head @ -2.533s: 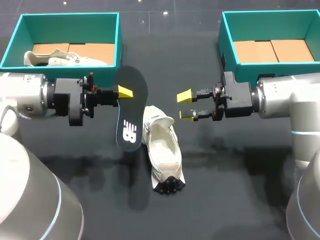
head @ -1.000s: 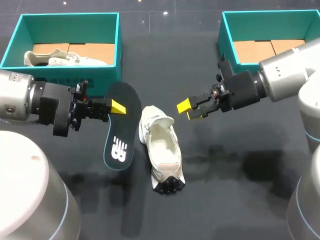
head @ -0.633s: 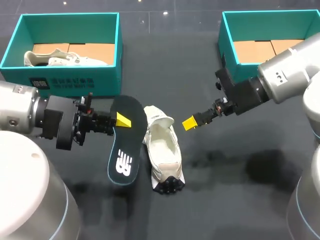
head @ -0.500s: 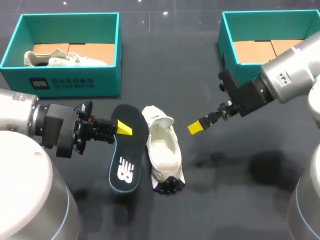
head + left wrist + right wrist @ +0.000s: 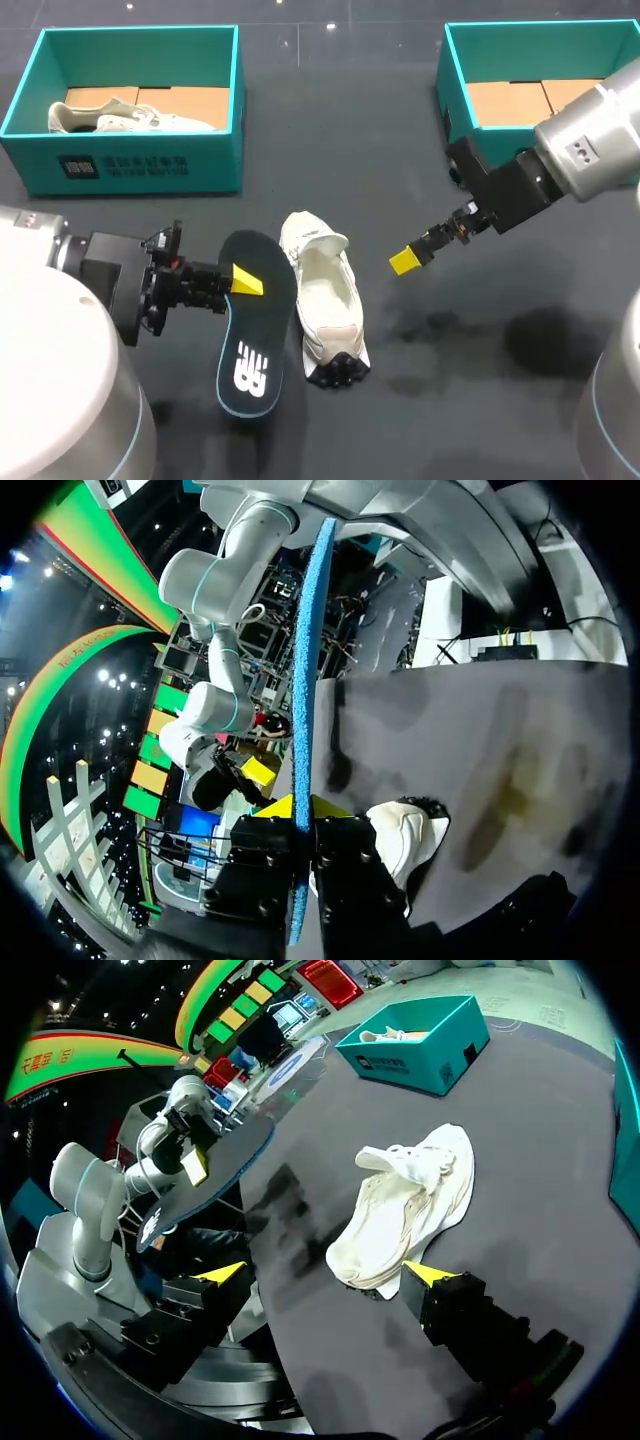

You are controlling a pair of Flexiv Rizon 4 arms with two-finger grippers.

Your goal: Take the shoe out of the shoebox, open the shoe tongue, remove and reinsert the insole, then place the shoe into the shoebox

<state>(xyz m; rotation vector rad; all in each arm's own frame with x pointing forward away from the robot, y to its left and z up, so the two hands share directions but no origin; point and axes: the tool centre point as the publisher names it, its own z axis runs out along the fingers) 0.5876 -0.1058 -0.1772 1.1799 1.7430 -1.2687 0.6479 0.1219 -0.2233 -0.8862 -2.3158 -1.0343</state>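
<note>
A cream shoe (image 5: 326, 295) lies on the dark table (image 5: 480, 400), its black heel toward the near edge and its tongue folded open. My left gripper (image 5: 244, 281) is shut on the edge of the dark insole (image 5: 251, 335), which hangs just left of the shoe. The left wrist view shows the insole (image 5: 306, 680) edge-on between the fingers (image 5: 297, 806), with the shoe (image 5: 405, 832) beyond. My right gripper (image 5: 404, 262) hovers open to the right of the shoe. From its wrist view the shoe (image 5: 410, 1208) lies ahead of the spread fingers (image 5: 328, 1273).
A teal shoebox (image 5: 150, 165) at the back left holds a second cream shoe (image 5: 120, 116). Another teal shoebox (image 5: 446, 70) stands at the back right with only its cardboard floor showing. Bare table stretches in front of and right of the shoe.
My left gripper has carried the insole toward the near edge, alongside the shoe. The right gripper has swung nearer and slightly rightward, turning so one yellow tip hides the other.
</note>
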